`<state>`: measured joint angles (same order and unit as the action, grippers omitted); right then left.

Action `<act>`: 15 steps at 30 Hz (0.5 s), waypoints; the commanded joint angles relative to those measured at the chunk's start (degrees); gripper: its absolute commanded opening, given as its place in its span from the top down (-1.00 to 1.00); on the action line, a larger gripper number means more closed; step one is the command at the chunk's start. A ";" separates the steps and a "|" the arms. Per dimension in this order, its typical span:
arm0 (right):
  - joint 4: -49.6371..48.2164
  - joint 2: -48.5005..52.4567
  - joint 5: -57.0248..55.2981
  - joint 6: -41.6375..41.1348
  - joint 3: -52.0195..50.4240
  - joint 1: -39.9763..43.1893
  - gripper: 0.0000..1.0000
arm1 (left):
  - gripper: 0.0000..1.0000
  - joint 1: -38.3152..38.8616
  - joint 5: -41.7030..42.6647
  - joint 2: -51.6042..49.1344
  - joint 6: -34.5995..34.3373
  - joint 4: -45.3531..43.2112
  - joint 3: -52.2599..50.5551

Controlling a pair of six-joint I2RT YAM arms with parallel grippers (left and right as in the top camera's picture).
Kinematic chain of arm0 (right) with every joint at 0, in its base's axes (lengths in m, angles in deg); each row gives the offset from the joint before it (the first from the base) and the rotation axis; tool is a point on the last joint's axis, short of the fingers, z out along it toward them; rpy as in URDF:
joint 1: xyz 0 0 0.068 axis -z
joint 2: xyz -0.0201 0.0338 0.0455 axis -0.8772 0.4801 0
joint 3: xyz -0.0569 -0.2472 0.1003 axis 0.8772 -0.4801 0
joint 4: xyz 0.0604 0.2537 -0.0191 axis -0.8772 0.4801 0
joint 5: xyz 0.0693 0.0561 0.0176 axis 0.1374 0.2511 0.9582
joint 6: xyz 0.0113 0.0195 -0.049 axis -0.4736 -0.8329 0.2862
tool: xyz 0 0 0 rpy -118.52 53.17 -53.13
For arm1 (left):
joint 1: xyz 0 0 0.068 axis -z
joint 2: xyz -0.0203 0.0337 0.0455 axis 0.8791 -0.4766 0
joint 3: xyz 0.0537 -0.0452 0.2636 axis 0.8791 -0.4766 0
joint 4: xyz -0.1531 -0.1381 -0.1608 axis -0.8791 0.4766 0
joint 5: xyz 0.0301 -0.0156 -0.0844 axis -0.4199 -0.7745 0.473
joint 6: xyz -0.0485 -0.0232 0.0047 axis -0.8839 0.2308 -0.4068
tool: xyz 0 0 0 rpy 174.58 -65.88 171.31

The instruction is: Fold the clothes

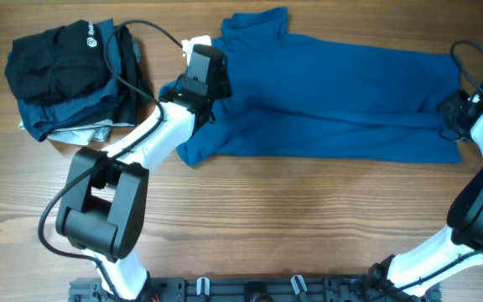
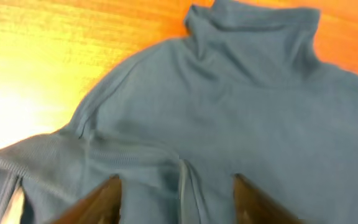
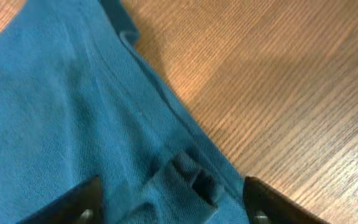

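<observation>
The blue polo shirt (image 1: 334, 96) lies spread lengthwise across the far side of the table, folded along its length, a sleeve at the upper left. My left gripper (image 1: 204, 75) is open over the shirt's left end, its fingers (image 2: 176, 186) spread above a fabric ridge by the sleeve. My right gripper (image 1: 453, 109) is open at the shirt's right end, its fingers (image 3: 173, 193) either side of a small bunched fold (image 3: 191, 177) near the hem.
A pile of folded clothes stands at the back left: a black garment with a small white logo (image 1: 57, 59) on top of dark teal and grey pieces (image 1: 70, 117). Bare wood table (image 1: 292, 218) shows in front of the shirt.
</observation>
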<state>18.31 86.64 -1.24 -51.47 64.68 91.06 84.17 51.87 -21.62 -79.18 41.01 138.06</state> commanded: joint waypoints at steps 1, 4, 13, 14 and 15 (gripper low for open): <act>1.49 -2.86 -0.04 4.81 2.99 -0.17 -0.68 | -0.55 -0.42 -1.01 1.11 3.10 1.55 4.52; 5.53 -8.00 4.13 6.45 4.37 -0.17 -0.65 | -0.54 -0.42 -0.92 4.96 2.58 9.68 10.05; 28.28 -12.74 18.80 8.79 3.34 -4.70 0.91 | 0.92 -0.35 12.83 4.85 -1.88 35.76 11.26; 28.17 -12.31 18.75 9.49 2.69 -6.69 0.91 | 0.92 -0.35 14.58 3.65 -1.88 37.29 11.26; 28.20 -11.87 18.75 9.92 2.60 -8.11 0.92 | 0.92 -0.35 15.34 2.64 -1.90 38.32 11.26</act>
<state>46.09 73.24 14.25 -44.44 68.64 87.98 84.02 59.54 -14.80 -80.07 76.44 149.47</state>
